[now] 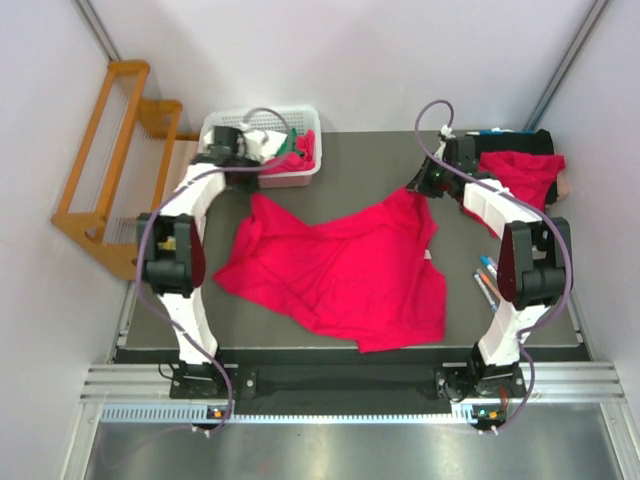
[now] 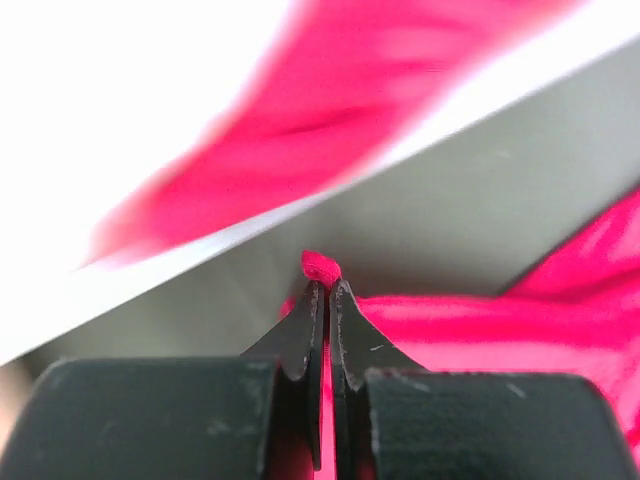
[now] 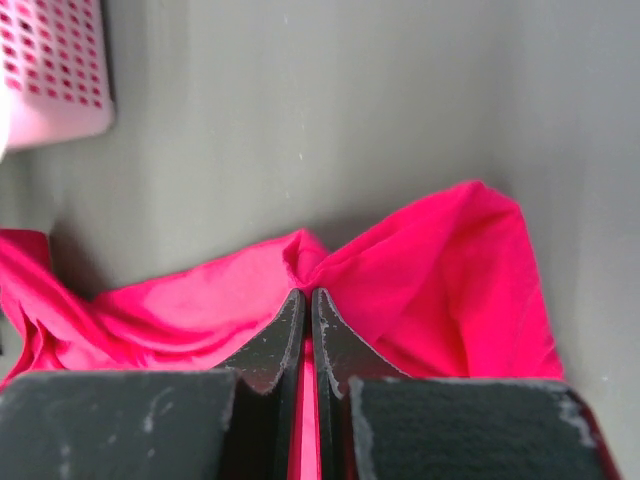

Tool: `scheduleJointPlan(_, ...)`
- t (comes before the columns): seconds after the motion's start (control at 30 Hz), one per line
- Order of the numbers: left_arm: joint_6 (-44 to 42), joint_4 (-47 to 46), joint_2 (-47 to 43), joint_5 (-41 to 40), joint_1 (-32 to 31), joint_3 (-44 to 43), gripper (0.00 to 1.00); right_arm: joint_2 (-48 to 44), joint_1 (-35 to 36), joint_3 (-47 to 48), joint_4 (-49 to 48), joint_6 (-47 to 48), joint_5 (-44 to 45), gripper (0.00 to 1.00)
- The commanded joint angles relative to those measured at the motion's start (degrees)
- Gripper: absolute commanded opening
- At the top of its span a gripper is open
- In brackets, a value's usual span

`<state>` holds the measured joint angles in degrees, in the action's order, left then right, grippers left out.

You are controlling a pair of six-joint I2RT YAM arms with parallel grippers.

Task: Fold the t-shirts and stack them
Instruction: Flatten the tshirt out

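A crimson t-shirt [image 1: 340,265] lies spread and crumpled across the dark table. My left gripper [image 1: 256,190] is at the shirt's far left corner, just in front of the basket. In the left wrist view the gripper [image 2: 326,285] is shut on a pinch of that shirt [image 2: 500,320]. My right gripper [image 1: 415,188] is at the shirt's far right corner. In the right wrist view it [image 3: 306,295] is shut on a fold of the shirt [image 3: 450,270]. A second red t-shirt [image 1: 520,175] lies bunched at the back right.
A white basket [image 1: 230,128] at the back left holds red, white and green cloth; its rim [image 2: 200,255] and wall [image 3: 55,70] show in the wrist views. Pens [image 1: 487,280] lie by the right arm. A wooden rack [image 1: 105,160] stands left of the table.
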<state>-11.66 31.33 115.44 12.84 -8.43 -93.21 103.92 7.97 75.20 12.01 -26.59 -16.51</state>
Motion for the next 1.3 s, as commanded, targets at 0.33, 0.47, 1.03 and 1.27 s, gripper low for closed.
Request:
scheduleJointPlan(0.33, 2.0, 1.7, -20.8, 6.4, 17.5, 0.5, 0.00, -10.6, -3.8, -1.3, -3.1, -1.3, -1.0, 0.00)
scheduleJointPlan(0.47, 1.8, 2.9, -24.6, 6.8, 17.7, 0.5, 0.00, -14.3, -3.8, -1.9, -2.8, -1.5, -1.4, 0.00)
scheduleJointPlan(1.03, -1.8, 16.6, -54.7, 9.6, 17.7, -6.8, 0.00, -64.2, -3.7, -12.6, 4.6, -4.1, -3.0, 0.00)
scheduleJointPlan(1.27, -7.0, 21.4, -71.3, 4.3, 17.6, -2.1, 0.00, -80.0, 2.0, -6.7, 15.3, 1.1, 8.5, 0.00)
